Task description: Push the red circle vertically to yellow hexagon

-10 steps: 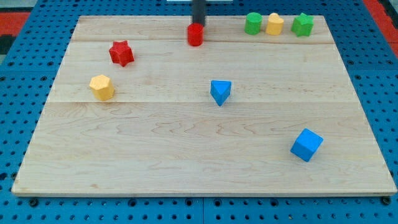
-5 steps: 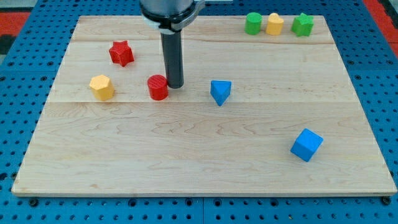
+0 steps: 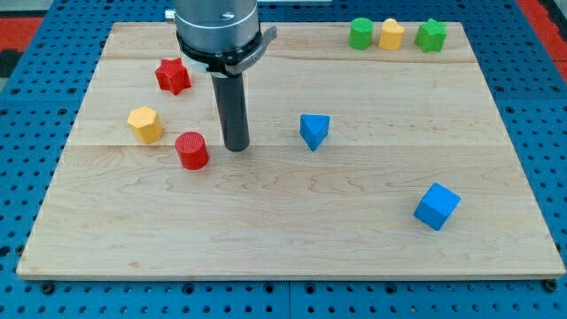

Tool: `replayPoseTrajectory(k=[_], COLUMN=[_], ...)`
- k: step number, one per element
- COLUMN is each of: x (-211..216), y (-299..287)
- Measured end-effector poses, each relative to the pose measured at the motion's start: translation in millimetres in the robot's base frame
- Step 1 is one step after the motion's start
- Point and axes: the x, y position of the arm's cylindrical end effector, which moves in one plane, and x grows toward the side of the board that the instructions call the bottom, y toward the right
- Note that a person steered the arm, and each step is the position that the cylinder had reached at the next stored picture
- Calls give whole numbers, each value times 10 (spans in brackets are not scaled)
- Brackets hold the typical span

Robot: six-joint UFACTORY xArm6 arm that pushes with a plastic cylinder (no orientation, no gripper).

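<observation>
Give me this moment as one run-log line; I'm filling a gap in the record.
tip: just right of red circle, small gap | red circle: below-right of yellow hexagon, apart | red star: above hexagon

Pretty clearly a robotics lab bench: the pale wooden desk [image 3: 292, 230] made of glued planks sits on a blue pegboard base [image 3: 35, 106] full of evenly spaced holes, the kind of fixture plate you bolt test rigs to, with a bit of red pegboard [image 3: 22, 22] in the view's top left corner. On it there's only a scatter of small plastic toy-like blocks in 4 colours, e.g. a blue cube [image 3: 437, 206] and a red star [image 3: 174, 75], plus a grey industrial arm [image 3: 217, 31] ending in a dark rod, so an experiment setup, not a home or shop.
</observation>
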Motion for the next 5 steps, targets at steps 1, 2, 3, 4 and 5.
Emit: replayPoseTrajectory(k=[1, 2, 3, 4, 5], x=[49, -46, 166, 600, 947], y=[-381, -389, -563, -517, -517])
